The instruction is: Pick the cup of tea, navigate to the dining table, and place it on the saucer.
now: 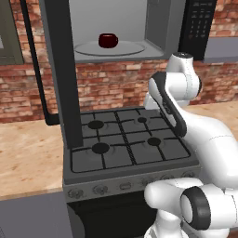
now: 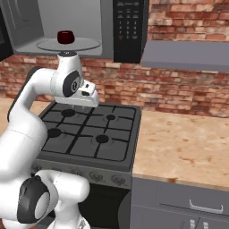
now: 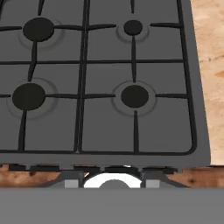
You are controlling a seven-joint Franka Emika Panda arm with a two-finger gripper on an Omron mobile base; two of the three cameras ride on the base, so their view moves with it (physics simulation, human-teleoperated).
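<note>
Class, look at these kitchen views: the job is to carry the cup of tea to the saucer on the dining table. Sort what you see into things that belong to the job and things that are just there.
Belongs to the job:
- cup of tea, sitting on the microwave's turntable
- gripper, above the stove

Just there:
- microwave, door open
- stove
- wooden counter
- brick wall

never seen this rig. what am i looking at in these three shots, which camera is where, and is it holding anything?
It is a rendered kitchen. The white machine is a robot arm on a base that can drive. Two shots come from cameras on that base, behind the arm to its left and right. The third comes from a camera on the hand, looking down at the stove with four burners.

Above the stove an open microwave holds the cup of tea, a dark red cup on the glass turntable. Wood counter lies beside the stove.

None of the views shows whether the gripper is open or shut. The cup stands untouched in the microwave.
</note>
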